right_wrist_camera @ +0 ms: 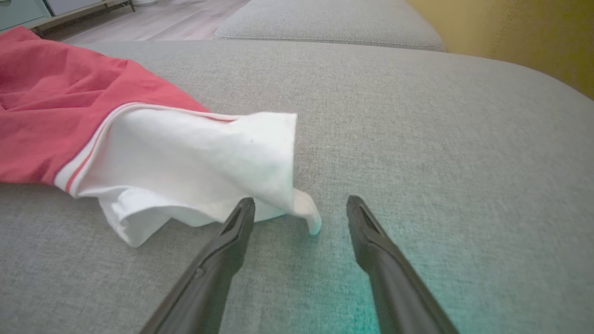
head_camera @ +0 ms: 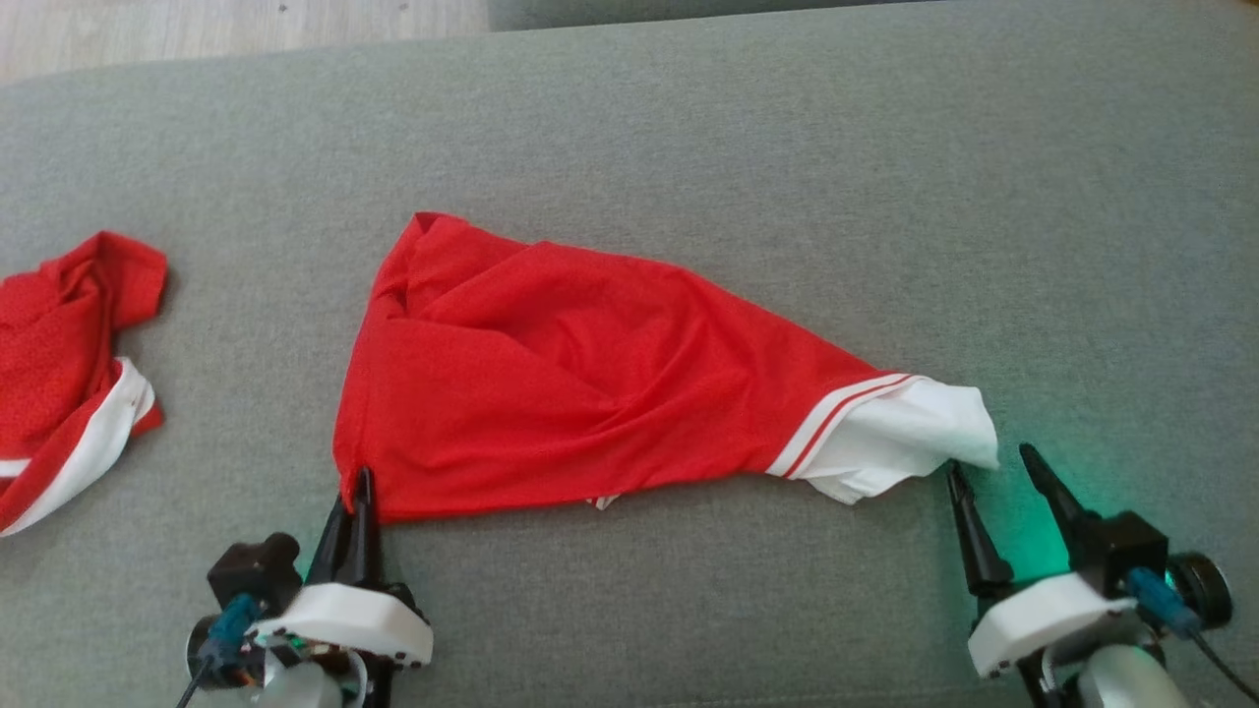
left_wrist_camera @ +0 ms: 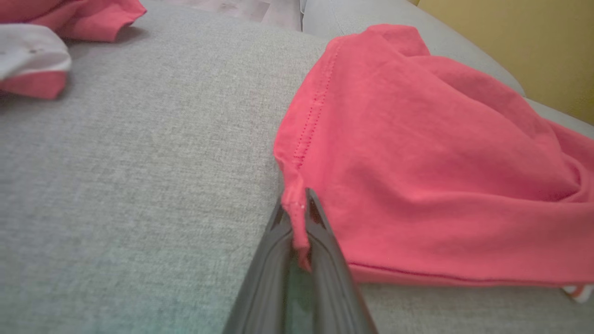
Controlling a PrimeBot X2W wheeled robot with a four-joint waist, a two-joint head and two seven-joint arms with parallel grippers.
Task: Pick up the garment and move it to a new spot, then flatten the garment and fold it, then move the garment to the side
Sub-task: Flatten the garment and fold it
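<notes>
Left tool point(head_camera: 359, 478) clamped on garment point(head_camera: 590, 383) corner, right tool point(head_camera: 989, 458) spread, seemingly touching white end.

Left tool point(head_camera: 354, 485), lower left: fingers pinched together on the garment point(head_camera: 551, 383) corner. Right tool point(head_camera: 989, 458), lower right: fingers spread apart.

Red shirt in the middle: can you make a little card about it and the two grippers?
garment: red with a white end, rumpled, lying on the grey cushion
left gripper: shut on the garment's near left corner
right gripper: open, beside the white end, holding nothing
other cloth: red and white, far left, untouched
</notes>
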